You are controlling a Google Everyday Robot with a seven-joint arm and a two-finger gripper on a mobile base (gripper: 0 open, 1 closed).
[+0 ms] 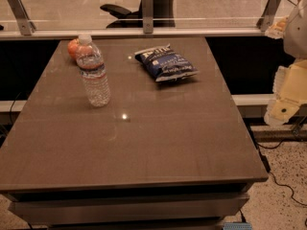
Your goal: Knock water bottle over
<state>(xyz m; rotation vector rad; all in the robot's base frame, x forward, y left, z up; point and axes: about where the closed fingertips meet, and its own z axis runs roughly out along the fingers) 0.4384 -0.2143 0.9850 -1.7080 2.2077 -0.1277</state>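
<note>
Camera view: water bottle (93, 71) is standing upright, far left on the table (144, 147). Orange fruit (72, 47) is sitting just behind it, and a blue chip bag (165, 63) is lying to its right. Gripper (283, 104) is hanging beyond the table's right edge, well apart from the bottle. It's open.

We see a wide brown table (144, 147) on a speckled floor (283, 210), with a glass partition (216, 8) on metal posts (147, 8) behind.

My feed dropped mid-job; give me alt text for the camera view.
The water bottle stands upright on the table at far left, an orange fruit behind it, a blue chip bag to its right. The tool hangs beyond the table edge at right, far from the bottle.
</note>
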